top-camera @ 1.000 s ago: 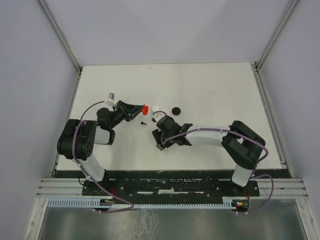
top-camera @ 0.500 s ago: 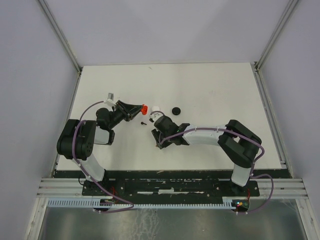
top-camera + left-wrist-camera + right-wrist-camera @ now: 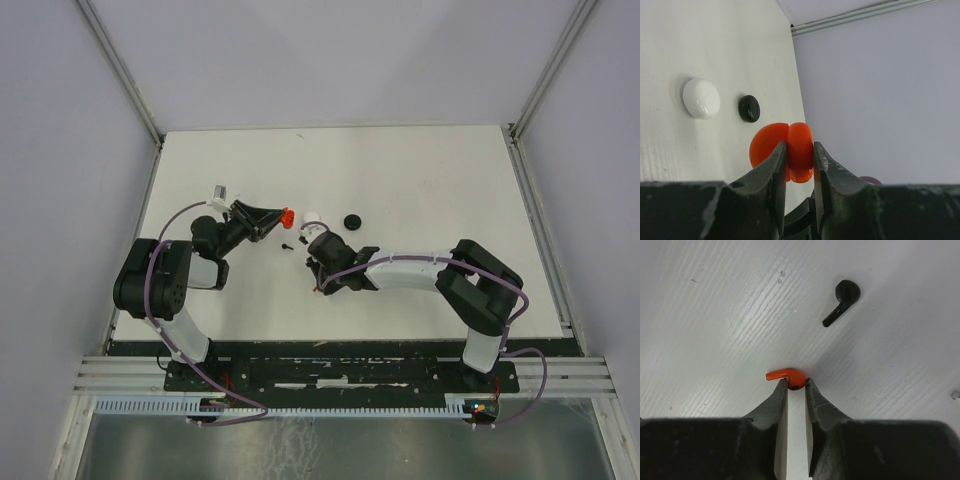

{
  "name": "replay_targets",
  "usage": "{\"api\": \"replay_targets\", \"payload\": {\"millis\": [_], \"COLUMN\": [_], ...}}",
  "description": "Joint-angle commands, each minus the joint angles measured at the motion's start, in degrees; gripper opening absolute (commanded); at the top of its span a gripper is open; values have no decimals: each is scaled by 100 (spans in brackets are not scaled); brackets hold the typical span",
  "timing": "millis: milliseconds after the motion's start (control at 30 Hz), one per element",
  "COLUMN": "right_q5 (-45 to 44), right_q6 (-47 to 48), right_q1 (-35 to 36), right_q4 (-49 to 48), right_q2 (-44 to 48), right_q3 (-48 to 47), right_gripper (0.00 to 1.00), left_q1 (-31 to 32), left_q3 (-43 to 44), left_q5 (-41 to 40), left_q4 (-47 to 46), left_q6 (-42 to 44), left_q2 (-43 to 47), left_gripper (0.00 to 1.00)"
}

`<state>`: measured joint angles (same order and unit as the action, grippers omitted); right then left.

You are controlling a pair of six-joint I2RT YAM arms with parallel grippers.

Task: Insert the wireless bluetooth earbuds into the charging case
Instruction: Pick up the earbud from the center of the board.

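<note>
From above, the left claw (image 3: 278, 217) is stretched out well above the white table (image 3: 420, 180) with a small red case (image 3: 288, 214) at its tip. In this view the case is only a red dot. The camera on the left wrist shows more: the two fingers are pressed on the case from both sides, and the case has two rounded halves that stand slightly apart. Behind it on the table lie a white round piece (image 3: 701, 98) and, just beside it, a black disc (image 3: 749, 108).

The right claw (image 3: 796, 382) reaches to the middle of the table, near the left one. From above its own body hides what is between the fingers. Only the right wrist camera shows it: the fingers are nearly together and pinch the rounded end of a red earbud (image 3: 782, 374). The earbud lies on the table and its stem points out to the left of the fingers. A black earbud (image 3: 845, 296) lies free on the table a little farther away, apart from both claws.
</note>
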<state>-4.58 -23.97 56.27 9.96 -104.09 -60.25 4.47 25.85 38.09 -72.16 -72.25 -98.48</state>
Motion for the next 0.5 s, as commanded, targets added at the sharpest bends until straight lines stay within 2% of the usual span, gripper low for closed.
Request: {"api": "replay_targets", "payload": {"millis": [0,233,467], "right_q5": [-421,-1291,-1448], "right_q6": [210,547,639], "right_q1": [39,4,-288], "right_q4": [79,444,570], "right_q2": [254,399,329], "right_q3": [-220,-602,-943], "right_gripper": [17,15,13], "left_q1": [-34,-35,-32], "left_q3": [-27,-32,-42], "left_q5": [146,171,183], "left_q4": [-361,-344,-334], "left_q6": [-234,-238,-237], "left_q2": [62,110,126], "left_gripper": [3,3,3]}}
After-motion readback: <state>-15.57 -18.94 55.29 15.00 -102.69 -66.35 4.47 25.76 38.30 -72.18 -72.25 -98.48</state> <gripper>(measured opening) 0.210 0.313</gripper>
